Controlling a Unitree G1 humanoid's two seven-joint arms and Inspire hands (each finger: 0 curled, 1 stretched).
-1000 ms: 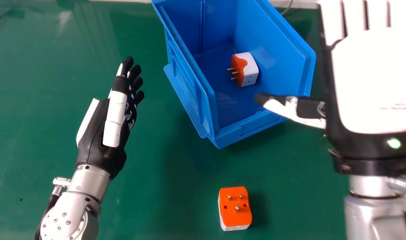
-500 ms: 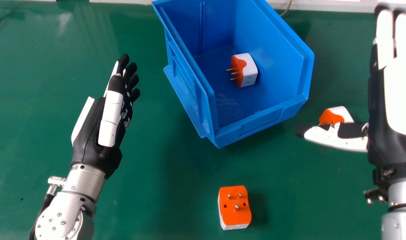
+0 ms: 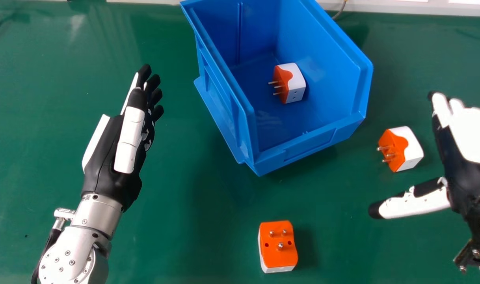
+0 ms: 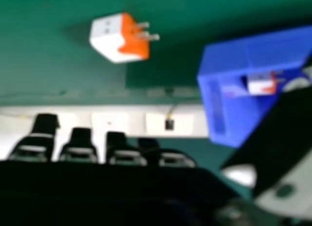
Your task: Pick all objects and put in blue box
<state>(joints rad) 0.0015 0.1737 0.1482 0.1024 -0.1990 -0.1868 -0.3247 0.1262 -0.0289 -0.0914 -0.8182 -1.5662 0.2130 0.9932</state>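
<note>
The right hand [image 3: 474, 138], thumb spread, is near an adapter [image 3: 412, 148]; the left hand [image 3: 108, 157] is straight-fingered; the blue box [image 3: 311, 142] contains another adapter [image 3: 296, 83].

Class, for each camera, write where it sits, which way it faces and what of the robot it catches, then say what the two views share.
Head view: on the head, looking forward and down at the green table; left hand and right hand show.
Right hand view: at the right hand, looking out past its fingertips across the table; its thumb shows too.
Shared: blue box, the plug inside and the plug beside it.
</note>
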